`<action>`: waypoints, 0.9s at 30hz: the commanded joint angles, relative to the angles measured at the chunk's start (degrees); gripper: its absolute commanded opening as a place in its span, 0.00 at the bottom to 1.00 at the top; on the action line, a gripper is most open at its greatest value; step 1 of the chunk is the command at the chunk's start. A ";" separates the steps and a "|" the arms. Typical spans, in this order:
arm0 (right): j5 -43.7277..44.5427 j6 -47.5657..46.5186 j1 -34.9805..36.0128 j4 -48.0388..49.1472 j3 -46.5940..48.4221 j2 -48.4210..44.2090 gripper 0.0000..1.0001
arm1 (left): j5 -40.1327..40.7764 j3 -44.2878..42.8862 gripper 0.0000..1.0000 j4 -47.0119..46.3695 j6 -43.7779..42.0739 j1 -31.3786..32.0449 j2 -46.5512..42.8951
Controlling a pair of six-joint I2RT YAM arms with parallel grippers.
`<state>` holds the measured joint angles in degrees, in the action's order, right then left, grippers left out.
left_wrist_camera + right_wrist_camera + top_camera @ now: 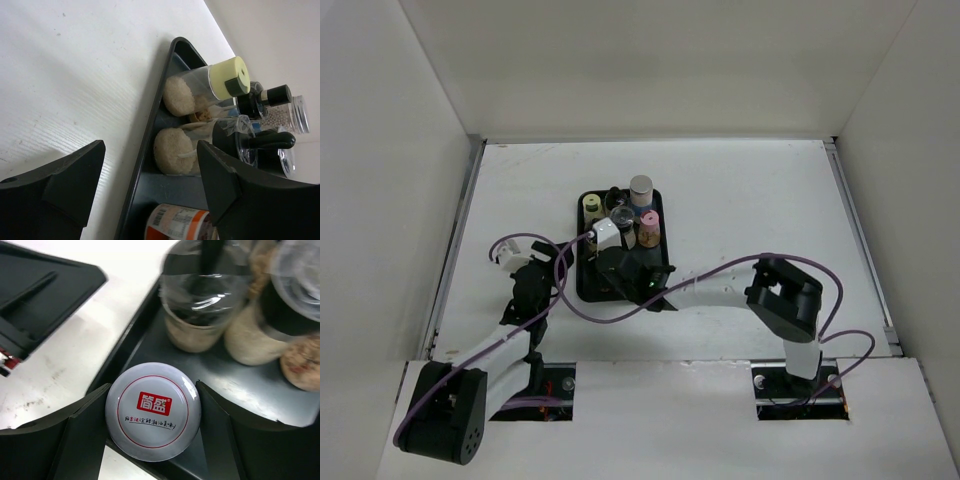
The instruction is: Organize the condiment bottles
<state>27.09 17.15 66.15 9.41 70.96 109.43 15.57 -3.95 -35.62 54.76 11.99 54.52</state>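
Observation:
Several condiment bottles stand on the black tray: cream cap, black cap, tall silver, pink cap. My right gripper is shut on a white-capped jar with a red logo, which stands at the tray's near-left rim, fingers against both sides of the cap. My left gripper is open and empty, just outside the tray's left rim. In the left wrist view the same jar shows its orange label, beyond it a clear-lidded jar and the cream-capped jar.
White walls enclose the table on three sides. My left gripper hovers just left of the tray, close to my right gripper, and shows as a black shape in the right wrist view. Purple cables loop in front of the tray.

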 commanded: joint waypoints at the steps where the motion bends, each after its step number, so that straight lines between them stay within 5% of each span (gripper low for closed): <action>1: 2.61 -0.28 0.60 7.20 3.57 0.34 0.56 | 0.77 -0.98 0.74 -1.39 -0.88 -0.52 -0.64; 5: 2.00 1.84 0.60 7.90 2.96 1.49 0.62 | 0.60 -0.54 0.79 -1.21 -0.18 -1.57 -0.29; 11: 2.44 1.23 0.95 9.31 -0.02 -3.85 1.00 | 0.43 -0.10 0.89 0.28 0.52 -3.94 -0.56; 14: 3.66 -0.44 1.30 9.84 -3.97 -10.53 1.00 | 0.77 -0.10 0.99 0.99 0.43 -4.74 -0.82; 27: 13.16 4.03 -11.16 11.67 -27.17 -31.56 1.00 | -1.06 -2.12 1.00 9.95 -0.71 -2.63 -9.25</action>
<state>37.95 18.50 57.01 18.98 47.11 78.17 15.73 -3.95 -26.70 54.74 8.32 48.42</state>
